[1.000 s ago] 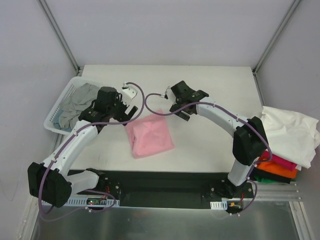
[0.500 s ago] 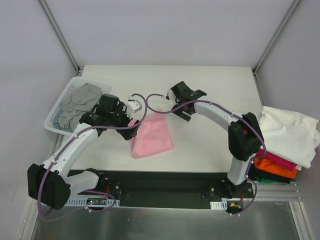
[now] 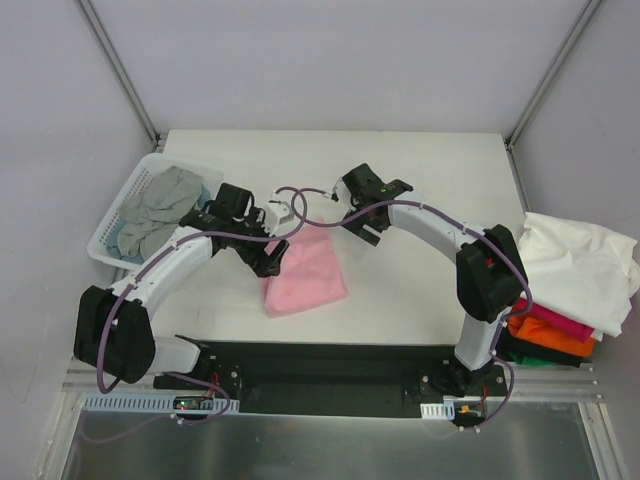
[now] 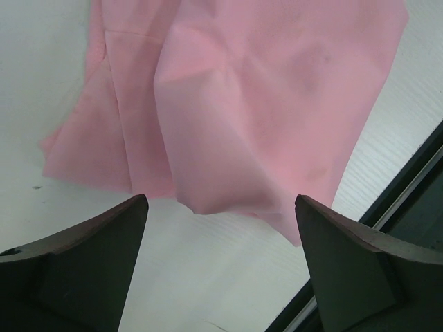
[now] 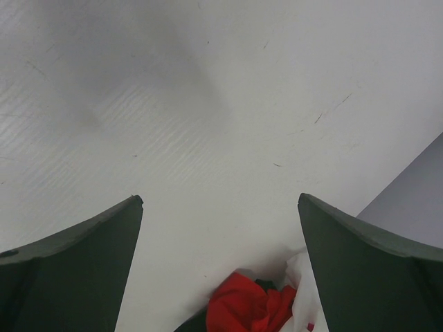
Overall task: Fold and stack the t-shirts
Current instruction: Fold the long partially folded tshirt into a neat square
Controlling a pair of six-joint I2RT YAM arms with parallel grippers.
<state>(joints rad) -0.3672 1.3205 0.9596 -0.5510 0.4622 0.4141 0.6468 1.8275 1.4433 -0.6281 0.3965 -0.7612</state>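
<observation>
A folded light pink t-shirt [image 3: 308, 272] lies on the white table near the front middle. My left gripper [image 3: 268, 256] hovers at its left edge, open; in the left wrist view the pink t-shirt [image 4: 256, 104] fills the upper part and its lower edge reaches between the fingers [image 4: 90, 256], with bare table below it. My right gripper [image 3: 364, 218] is just beyond the shirt's far right corner, open over bare table [image 5: 221, 104] and holding nothing. A stack of t-shirts at the right edge has a crumpled white one [image 3: 580, 265] on top of magenta [image 3: 556, 322] and orange [image 3: 552, 341] ones.
A white lattice basket [image 3: 112, 222] at the left holds a crumpled grey t-shirt [image 3: 160, 202]. Red cloth [image 5: 252, 304] shows at the bottom of the right wrist view. The dark front rail [image 4: 408, 180] runs close to the pink shirt.
My left arm has swung right, from beside the basket to the pink shirt's left edge. The right gripper has drawn back slightly and then held still.
</observation>
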